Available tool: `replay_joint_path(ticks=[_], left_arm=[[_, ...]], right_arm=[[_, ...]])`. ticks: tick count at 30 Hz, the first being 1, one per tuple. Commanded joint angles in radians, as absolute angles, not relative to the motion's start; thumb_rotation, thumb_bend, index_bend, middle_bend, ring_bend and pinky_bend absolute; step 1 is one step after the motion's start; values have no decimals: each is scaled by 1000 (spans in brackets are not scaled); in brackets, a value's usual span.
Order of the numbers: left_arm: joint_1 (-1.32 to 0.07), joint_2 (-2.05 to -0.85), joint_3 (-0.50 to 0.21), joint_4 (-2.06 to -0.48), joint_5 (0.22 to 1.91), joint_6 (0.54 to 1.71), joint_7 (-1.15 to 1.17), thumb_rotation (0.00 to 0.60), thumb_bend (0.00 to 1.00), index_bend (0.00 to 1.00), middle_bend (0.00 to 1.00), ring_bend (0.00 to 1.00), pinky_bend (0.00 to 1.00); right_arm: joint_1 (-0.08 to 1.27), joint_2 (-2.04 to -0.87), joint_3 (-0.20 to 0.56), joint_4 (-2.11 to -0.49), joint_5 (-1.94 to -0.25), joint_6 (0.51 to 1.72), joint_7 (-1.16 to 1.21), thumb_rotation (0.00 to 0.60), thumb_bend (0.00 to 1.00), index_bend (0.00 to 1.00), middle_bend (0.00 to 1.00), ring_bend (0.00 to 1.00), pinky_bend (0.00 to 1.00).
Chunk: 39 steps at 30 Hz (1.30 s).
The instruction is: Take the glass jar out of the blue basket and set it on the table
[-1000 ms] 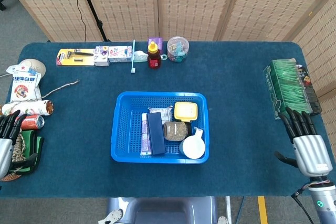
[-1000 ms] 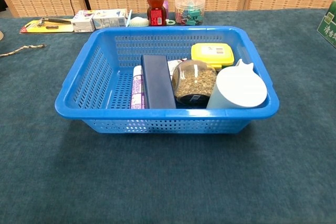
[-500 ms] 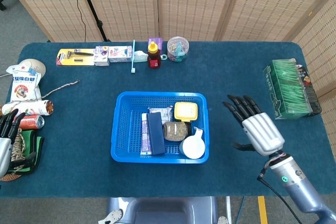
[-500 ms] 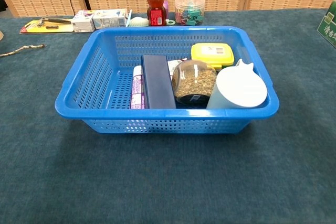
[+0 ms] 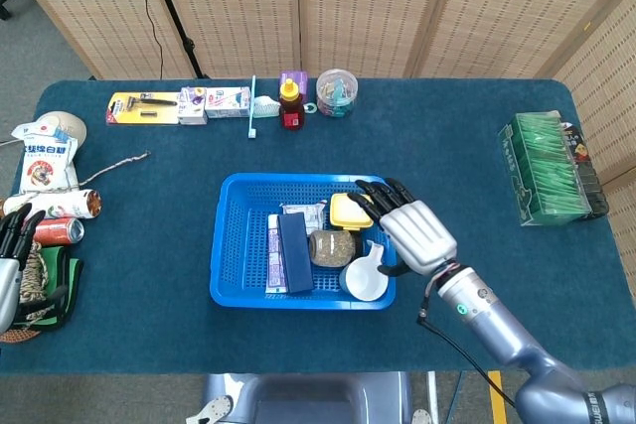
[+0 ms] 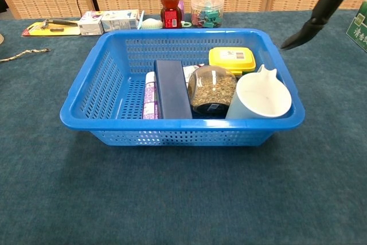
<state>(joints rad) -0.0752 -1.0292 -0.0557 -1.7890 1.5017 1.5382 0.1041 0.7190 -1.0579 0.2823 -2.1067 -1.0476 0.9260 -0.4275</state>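
The glass jar [image 5: 331, 246] [image 6: 211, 89], filled with brownish bits, lies on its side in the middle of the blue basket [image 5: 235, 245] [image 6: 92, 93]. It sits between a dark blue box [image 5: 294, 251] and a white cup [image 5: 365, 274]. My right hand [image 5: 409, 229] hovers over the basket's right edge with fingers spread, holding nothing; only a dark fingertip [image 6: 312, 25] of it shows in the chest view. My left hand [image 5: 12, 263] stays open at the table's left edge, far from the basket.
A yellow-lidded container [image 5: 352, 211] and a purple tube [image 5: 272, 250] also lie in the basket. A honey bottle [image 5: 290, 105], clip jar [image 5: 337, 92] and small boxes line the back edge. A green packet box [image 5: 548, 168] is at right; snack bags and cans [image 5: 55, 206] at left.
My right hand has swept leftward from the table's right side to above the basket's right edge. The left hand and the basket's contents have not moved.
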Motion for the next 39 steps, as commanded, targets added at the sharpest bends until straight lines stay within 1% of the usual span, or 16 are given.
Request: replay_joint_path(ticks=[1,4,8,15,20,26,29,34,39], left_arm=[[-68,-1027,-54,-1792,1507,1548,97,600,19,0,0,0,0],[-69,-1025,-56,-1789,1494,1541,91,600,19,0,0,0,0],[-74,-1023,-62,-1788,1479,1528,89,600,19,0,0,0,0],[-82,-1023,-67,-1789,1469,1513,91,600,19,0,0,0,0],[-87,-1025,-70,-1789,1458,1503,100,600,19,0,0,0,0],[-82,-1022,-75,-1783,1446,1510,95,600,19,0,0,0,0],[-78,-1020,-75,-1782,1455,1521,87,600,19,0,0,0,0],[-77,-1018,-73,-1780,1459,1522,79,600,19,0,0,0,0],[-81,-1015,-79,-1781,1444,1512,75,600,20,0,0,0,0]], right_arm=[[847,-1145,277,-2119,-854,929,-595,600,0,0,0,0,0],[910,-1190,264,-2144,-742,984,-688,600,0,0,0,0,0],[988,-1257,274,-2154,-610,1056,-754,600,0,0,0,0,0],[1089,-1339,300,-2134,-483,1126,-803,600,0,0,0,0,0],[1136,-1400,305,-2092,-442,1156,-809,600,0,0,0,0,0],[1187,-1475,287,-1997,-384,1184,-848,600,0,0,0,0,0],[1193,-1495,277,-1968,-363,1190,-847,600,0,0,0,0,0],[1189,-1520,251,-1939,-395,1219,-851,600,0,0,0,0,0],[1190,-1554,227,-1918,-361,1232,-873,600,0,0,0,0,0]])
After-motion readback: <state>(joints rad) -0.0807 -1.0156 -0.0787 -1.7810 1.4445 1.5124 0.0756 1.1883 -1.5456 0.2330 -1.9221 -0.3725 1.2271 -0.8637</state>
